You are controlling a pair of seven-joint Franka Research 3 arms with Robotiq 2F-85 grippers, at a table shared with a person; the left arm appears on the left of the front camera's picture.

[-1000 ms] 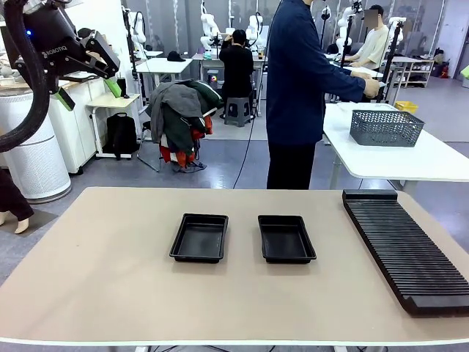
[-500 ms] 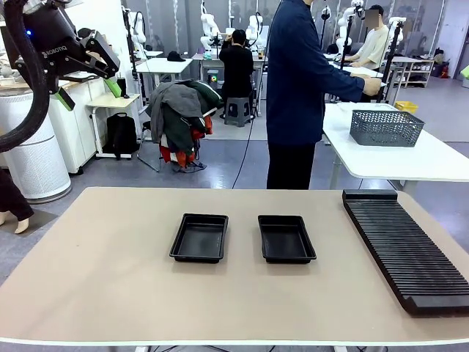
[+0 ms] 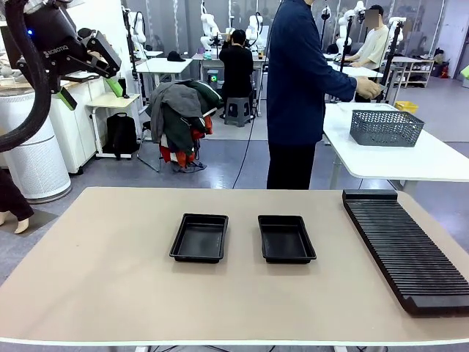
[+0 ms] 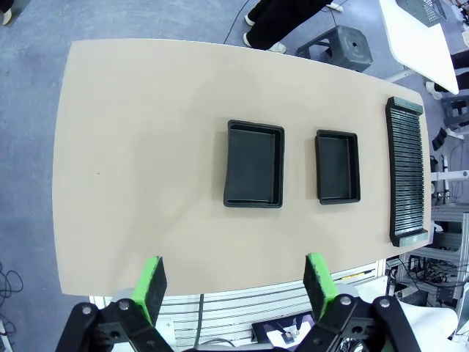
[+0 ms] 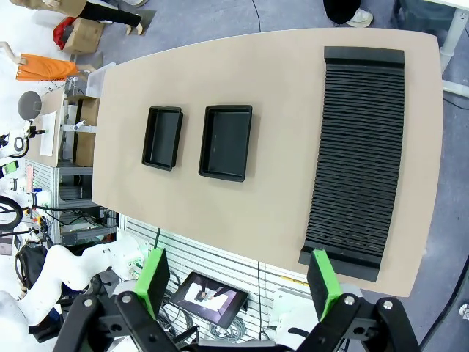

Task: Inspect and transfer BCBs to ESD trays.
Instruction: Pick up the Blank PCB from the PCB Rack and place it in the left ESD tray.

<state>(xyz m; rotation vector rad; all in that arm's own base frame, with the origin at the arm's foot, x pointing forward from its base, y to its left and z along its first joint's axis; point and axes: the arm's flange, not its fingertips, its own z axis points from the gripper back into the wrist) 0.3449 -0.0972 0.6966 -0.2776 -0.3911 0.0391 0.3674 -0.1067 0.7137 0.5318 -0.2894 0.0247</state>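
Two empty black ESD trays sit side by side mid-table, the left one and the right one. From high above, the left wrist view shows the same trays; so does the right wrist view. My left gripper hangs open high at the upper left, far from the table, with nothing between its green pads. My right gripper is open and empty too, well above the table. The BCBs are out of view.
A long black slotted rack lies along the table's right side. A person in dark blue stands at the far edge, turned toward a neighbouring white table with a grey mesh basket.
The person's hand near the neighbouring table has shifted slightly. Both arms and the trays stay where they were.
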